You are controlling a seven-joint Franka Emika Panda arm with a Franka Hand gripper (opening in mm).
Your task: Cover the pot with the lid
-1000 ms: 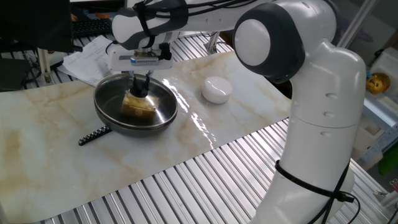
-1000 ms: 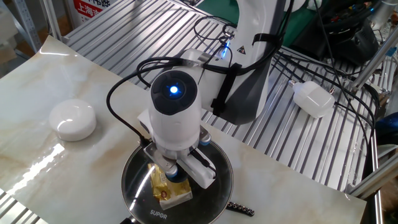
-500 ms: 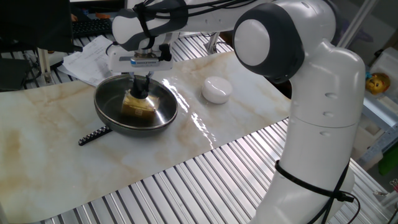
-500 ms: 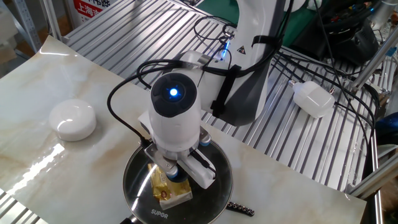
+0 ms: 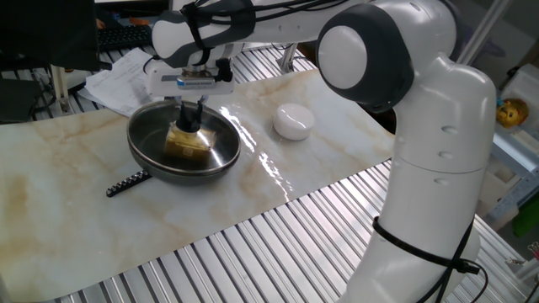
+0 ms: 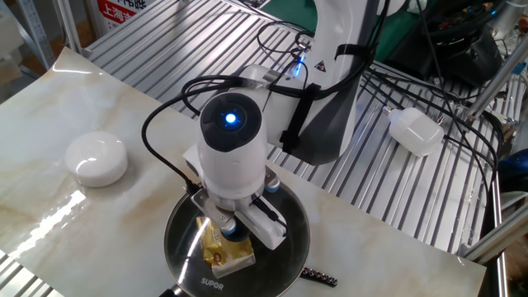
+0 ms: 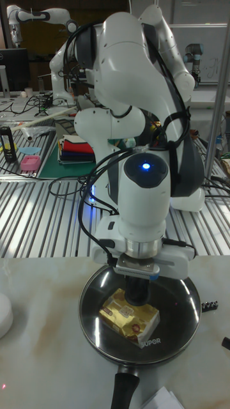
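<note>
The pot is a shallow black pan on the marble sheet, its handle pointing back towards the papers. The lid, clear glass with a metal rim, lies over the pot, rim on rim. Under the glass sits a yellow box. My gripper hangs straight down over the centre, fingers closed around the lid's black knob. In the other fixed view my wrist hides part of the lid and the knob. The tall fixed view shows the gripper on the knob, the lid and the pot handle.
A white rounded puck rests on the marble to the right of the pot, also shown as a white puck. Papers lie behind the pot. Ribbed metal table surrounds the marble sheet. The arm's base stands at the right.
</note>
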